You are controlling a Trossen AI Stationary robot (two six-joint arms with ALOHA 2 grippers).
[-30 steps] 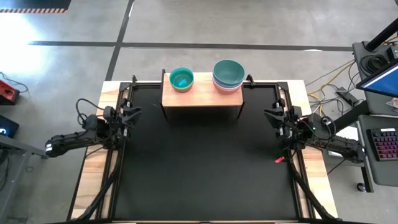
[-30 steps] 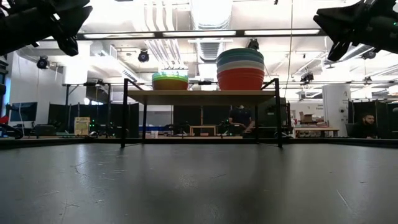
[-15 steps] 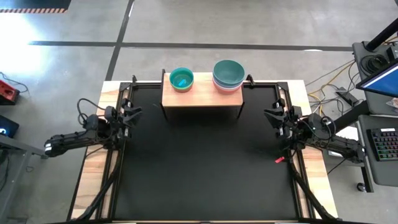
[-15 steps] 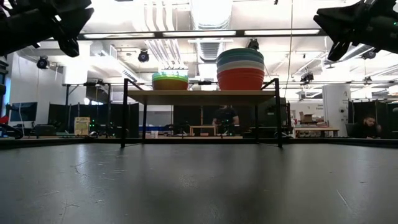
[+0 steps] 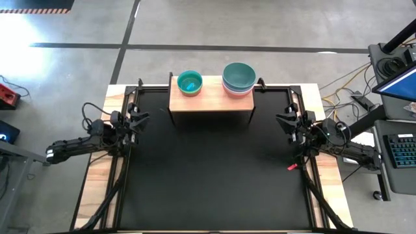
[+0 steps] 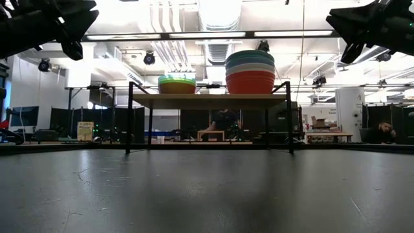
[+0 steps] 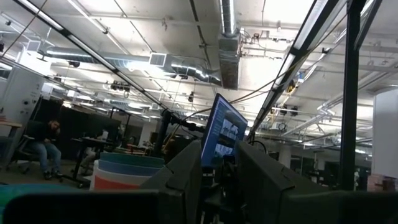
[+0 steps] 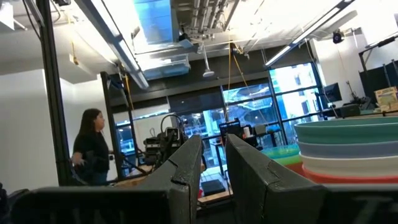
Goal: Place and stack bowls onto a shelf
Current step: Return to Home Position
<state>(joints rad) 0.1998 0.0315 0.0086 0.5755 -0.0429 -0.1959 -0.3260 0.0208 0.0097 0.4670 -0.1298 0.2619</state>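
The shelf (image 5: pixel 211 104) stands at the table's far edge, its pale top on black legs (image 6: pixel 207 100). Two stacks of bowls rest on it. The low left stack (image 5: pixel 190 82) has a teal bowl over a yellow-green one (image 6: pixel 176 85). The taller right stack (image 5: pixel 238 78) runs from teal down to red (image 6: pixel 250 72). My left gripper (image 5: pixel 142 118) waits at the table's left edge, raised, tilted up, fingers a little apart (image 7: pixel 219 146). At the table's right edge, my right gripper (image 5: pixel 281 120) waits in the same pose (image 8: pixel 214 140). Neither holds anything.
The black tabletop (image 5: pixel 208 169) stretches bare between the arms and in front of the shelf. A small red thing (image 5: pixel 292 166) lies by the right arm's base. A keyboard and screen (image 5: pixel 403 149) stand beyond the table's right edge. People show in the room behind.
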